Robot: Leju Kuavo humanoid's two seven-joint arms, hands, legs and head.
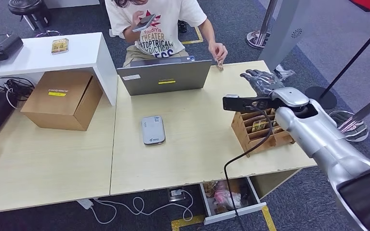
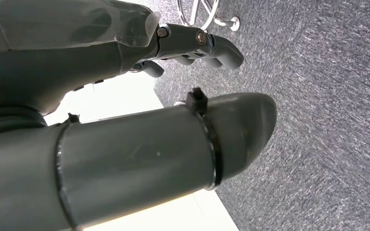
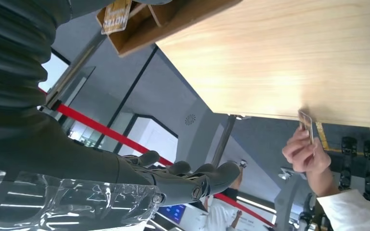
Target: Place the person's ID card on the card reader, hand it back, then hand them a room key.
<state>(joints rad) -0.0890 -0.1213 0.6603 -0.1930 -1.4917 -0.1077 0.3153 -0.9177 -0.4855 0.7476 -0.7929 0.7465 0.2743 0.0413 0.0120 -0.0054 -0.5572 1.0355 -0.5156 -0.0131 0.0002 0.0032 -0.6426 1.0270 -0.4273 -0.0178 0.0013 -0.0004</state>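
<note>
The ID card (image 1: 219, 64) is a small, thin rectangle with a pale face, pinched upright at the counter's (image 1: 192, 144) far edge by the person's hand (image 1: 218, 51). The right hand (image 1: 261, 81), dark and glossy on a silver arm, hovers empty above the counter, fingers (image 3: 212, 174) spread, near the card but apart from it. A rounded grey card reader (image 1: 152, 130) lies flat mid-counter. A slotted wooden rack (image 1: 260, 130) stands under the right arm. The left hand (image 2: 192, 45) hangs over carpet, fingers loosely curled, holding nothing.
</note>
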